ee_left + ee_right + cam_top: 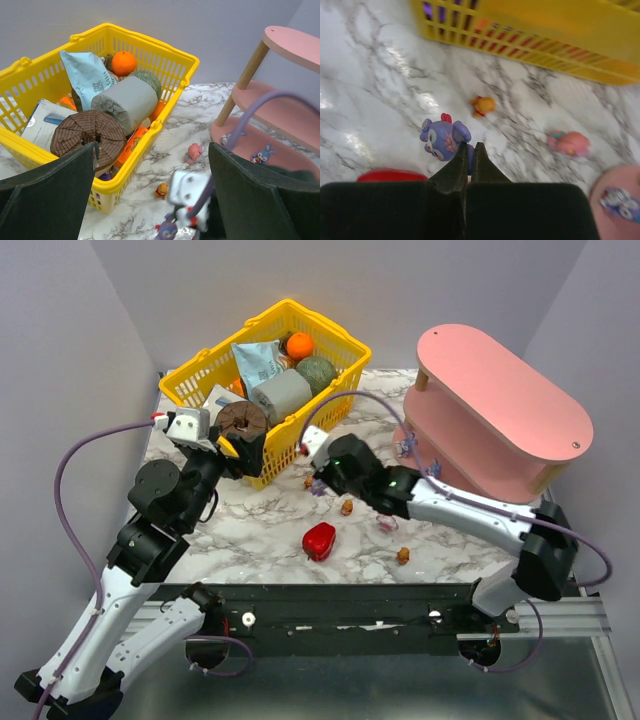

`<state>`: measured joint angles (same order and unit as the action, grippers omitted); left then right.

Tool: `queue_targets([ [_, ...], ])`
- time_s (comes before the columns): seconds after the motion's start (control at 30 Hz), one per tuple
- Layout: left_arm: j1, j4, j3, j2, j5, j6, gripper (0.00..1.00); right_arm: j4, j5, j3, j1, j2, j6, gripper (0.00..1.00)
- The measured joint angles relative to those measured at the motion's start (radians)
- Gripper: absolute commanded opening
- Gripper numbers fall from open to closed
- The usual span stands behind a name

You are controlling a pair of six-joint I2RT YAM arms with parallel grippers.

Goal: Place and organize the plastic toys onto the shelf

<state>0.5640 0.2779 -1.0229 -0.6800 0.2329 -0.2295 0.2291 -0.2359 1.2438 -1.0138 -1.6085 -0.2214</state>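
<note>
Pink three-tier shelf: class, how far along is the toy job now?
Done: two purple-blue plastic figurines sit on the pink three-tier shelf, bottom board. In hand: the right end effector is shut, apparently pinching a purple-blue figurine above the marble table. Remaining: several orange-brown figurines and a pink figurine lie on that table; the left end effector is open, empty.

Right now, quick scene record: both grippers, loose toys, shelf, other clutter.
left gripper: open, empty, beside the yellow basket
right gripper: jaws closed, apparently pinching the edge of the purple-blue figurine, low over the marble table
loose toys: orange-brown figurine and pink figurine on the table, apart from each other; a few more in the top view
pink shelf: shelved figurine, purple-blue, on the bottom board, another close by
red pepper: on the table, near the front edge
</note>
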Motion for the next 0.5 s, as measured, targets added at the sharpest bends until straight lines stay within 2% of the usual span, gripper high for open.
queue_targets([
  [0.23, 0.000, -0.008, 0.018, -0.023, -0.013, -0.010, 0.99, 0.048, -0.078, -0.163, 0.211, 0.266, -0.039, 0.01],
  [0.5, 0.000, -0.021, 0.045, -0.052, -0.043, -0.024, 0.99, 0.116, -0.126, -0.378, 0.356, 0.380, -0.095, 0.01],
])
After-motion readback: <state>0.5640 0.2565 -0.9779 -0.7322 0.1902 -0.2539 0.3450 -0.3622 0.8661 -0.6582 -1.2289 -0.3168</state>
